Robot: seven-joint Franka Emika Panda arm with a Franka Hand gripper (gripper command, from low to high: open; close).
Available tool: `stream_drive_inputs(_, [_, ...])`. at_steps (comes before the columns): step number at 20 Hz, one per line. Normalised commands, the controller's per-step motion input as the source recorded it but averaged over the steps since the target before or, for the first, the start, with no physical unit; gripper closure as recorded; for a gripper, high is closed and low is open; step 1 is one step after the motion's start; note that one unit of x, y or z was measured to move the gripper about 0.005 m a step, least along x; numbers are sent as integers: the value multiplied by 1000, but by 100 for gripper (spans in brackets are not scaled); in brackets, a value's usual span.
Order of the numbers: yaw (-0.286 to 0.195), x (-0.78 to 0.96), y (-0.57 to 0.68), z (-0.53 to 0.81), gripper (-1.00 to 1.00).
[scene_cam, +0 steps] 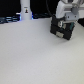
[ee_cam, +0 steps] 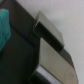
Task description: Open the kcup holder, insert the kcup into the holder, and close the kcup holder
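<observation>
We see a wide, pale table (scene_cam: 30,55) filling most of the exterior view, plain and lightly shaded, with a dark backdrop (scene_cam: 42,7) running behind its far edge. Near that far edge, toward the exterior view's left, a large white robot-arm column (scene_cam: 25,11) stands upright; the picture is too blurred for us to say more about it.

Toward the exterior view's right, the gripper shows as a black, boxy shape. We cannot make out the kcup holder, so we cannot say whether it is open or what lies inside.

The white robot arm (scene_cam: 67,9) reaches down over the bare table, and the gripper (scene_cam: 64,25) is low above it. In the wrist view two metallic fingers show against the gripper's own dark body, with a patch of green (ee_cam: 4,25) at the picture's edge that may be the kcup. We cannot tell whether the fingers are apart or together.
</observation>
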Motion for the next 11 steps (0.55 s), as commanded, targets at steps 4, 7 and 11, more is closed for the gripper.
stream_drive_inputs(4, [25,-37,190,678,-100])
stream_drive_inputs(7, [7,287,60,981,-100])
stream_drive_inputs(11, [8,297,75,476,-100])
